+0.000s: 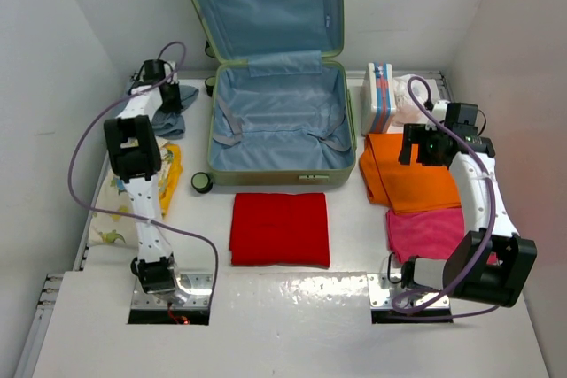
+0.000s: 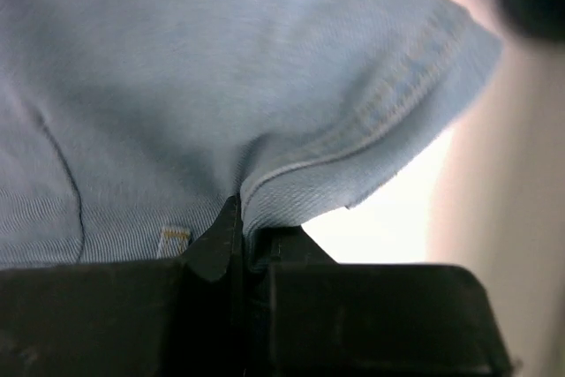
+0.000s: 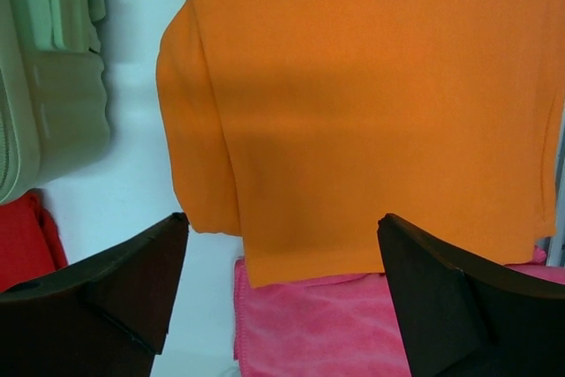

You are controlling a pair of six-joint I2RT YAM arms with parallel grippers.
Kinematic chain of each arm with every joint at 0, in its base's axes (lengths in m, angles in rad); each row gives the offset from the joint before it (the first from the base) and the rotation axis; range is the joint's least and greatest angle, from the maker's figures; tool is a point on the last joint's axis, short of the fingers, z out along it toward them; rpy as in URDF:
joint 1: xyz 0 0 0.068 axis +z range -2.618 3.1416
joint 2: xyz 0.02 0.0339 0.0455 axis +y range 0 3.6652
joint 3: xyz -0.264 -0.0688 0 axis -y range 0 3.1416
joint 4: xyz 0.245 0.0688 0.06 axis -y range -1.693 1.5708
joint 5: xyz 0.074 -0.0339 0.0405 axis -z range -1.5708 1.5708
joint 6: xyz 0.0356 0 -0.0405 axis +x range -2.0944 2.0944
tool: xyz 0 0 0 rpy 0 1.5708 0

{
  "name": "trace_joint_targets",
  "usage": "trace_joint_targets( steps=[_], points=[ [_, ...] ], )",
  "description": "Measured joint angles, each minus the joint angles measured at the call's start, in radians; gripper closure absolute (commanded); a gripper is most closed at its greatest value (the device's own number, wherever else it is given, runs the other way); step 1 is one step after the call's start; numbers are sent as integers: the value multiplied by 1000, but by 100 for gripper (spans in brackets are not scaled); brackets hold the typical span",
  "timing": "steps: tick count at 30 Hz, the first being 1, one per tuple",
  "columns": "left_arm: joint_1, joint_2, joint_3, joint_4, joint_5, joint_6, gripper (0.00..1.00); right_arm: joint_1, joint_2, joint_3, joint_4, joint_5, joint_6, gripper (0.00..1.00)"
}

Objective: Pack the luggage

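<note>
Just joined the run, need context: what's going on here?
Two arms are packing the luggage, which lies open with only its lining and straps showing inside. The left gripper is shut on a fold of a light blue garment to the left of the case. The right gripper is open above the orange cloth, which lies over a pink towel. A folded red cloth lies in front of the case.

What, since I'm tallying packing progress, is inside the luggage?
Inside the luggage, only the pale blue lining and loose grey straps show; no clothes are in it. Whatever the zipped lid pocket holds is covered by fabric.
</note>
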Motion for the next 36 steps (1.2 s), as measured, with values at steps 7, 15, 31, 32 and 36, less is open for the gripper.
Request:
trace_joint_targets(
  steps=[7,15,31,32,36],
  points=[
    [106,-226,-211,-24,133,-55,100,0,0,0,-9,-33,12,13],
    [114,-412,-116,-25,127,-19,100,0,-31,-20,-11,-61,26,15],
    [-402,-703,-446,-41,55,-81,100,0,-102,-44,-52,-83,29,15],
    [-443,-685,-444,-39,31,-100,100,0,-104,-44,-63,-83,28,15],
    [-514,-541,-341,-18,-41,-145,100,0,-108,-44,-95,-84,26,15]
  ],
)
